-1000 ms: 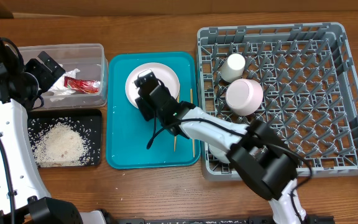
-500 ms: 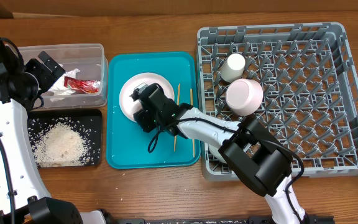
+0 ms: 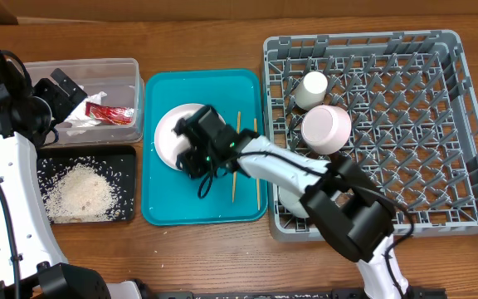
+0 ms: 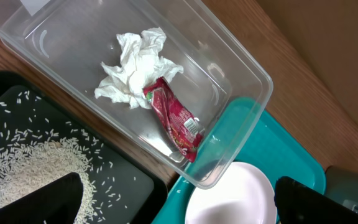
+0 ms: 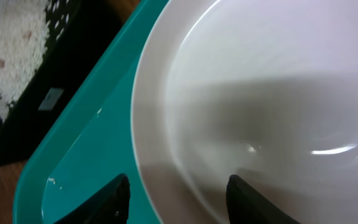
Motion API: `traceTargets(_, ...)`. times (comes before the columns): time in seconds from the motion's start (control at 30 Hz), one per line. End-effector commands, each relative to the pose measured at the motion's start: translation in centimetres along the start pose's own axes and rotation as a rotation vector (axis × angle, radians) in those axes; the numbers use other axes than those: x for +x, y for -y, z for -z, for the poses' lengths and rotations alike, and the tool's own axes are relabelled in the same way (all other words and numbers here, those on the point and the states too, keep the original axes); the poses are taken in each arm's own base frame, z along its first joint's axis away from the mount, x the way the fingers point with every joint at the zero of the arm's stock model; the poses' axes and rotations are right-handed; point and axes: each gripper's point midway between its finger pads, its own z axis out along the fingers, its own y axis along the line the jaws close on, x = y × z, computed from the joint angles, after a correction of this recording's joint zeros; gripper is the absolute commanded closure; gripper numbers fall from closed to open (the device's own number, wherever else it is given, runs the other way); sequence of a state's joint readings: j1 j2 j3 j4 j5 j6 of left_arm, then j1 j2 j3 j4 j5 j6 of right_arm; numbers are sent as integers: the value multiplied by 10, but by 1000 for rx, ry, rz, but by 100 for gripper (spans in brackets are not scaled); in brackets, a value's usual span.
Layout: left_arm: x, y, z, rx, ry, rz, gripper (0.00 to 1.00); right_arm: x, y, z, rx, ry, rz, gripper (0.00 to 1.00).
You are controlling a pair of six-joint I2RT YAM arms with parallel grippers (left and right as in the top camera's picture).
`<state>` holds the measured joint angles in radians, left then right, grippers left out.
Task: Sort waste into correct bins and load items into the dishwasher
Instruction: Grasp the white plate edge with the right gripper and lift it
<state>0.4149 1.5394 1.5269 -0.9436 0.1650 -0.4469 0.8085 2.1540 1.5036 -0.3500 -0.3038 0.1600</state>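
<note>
Grey rack (image 3: 363, 40) at 3 o'clock held a cup (image 3: 312, 87) and bowl (image 3: 326, 129). Within the last second the plate (image 3: 168, 133) slid toward 8 o'clock on the teal tray (image 3: 160, 199). The right gripper (image 3: 197, 148) stood parted astride its rim, so lifting looked unstarted. The left gripper (image 4: 179, 202) hung released above the tub (image 4: 253, 81). The wrapper (image 4: 173, 118) print was unreadable.
</note>
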Motion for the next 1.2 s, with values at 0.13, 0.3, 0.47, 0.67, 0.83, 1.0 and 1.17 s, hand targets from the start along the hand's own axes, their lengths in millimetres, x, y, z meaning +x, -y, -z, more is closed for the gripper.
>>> traceTargets(0.13, -8, 5, 5, 16, 20, 12, 0, -98, 41, 99, 198, 295, -19, 48)
traceTargets(0.3, -8, 5, 5, 16, 19, 12, 0, -76, 81, 96, 271, 217, -82, 47)
traceTargets(0.47, -8, 5, 5, 16, 19, 12, 0, -58, 100, 74, 289, 160, -109, 48)
traceTargets(0.67, -8, 5, 5, 16, 19, 12, 0, -37, 116, 43, 302, 97, -123, 47)
traceTargets(0.83, -8, 5, 5, 16, 19, 12, 0, -30, 120, 36, 305, 77, -129, 51)
traceTargets(1.0, -8, 5, 5, 16, 20, 12, 0, -23, 121, 35, 309, 51, -136, 56)
traceTargets(1.17, -8, 5, 5, 16, 19, 12, 0, -13, 118, 25, 306, 20, -132, 56)
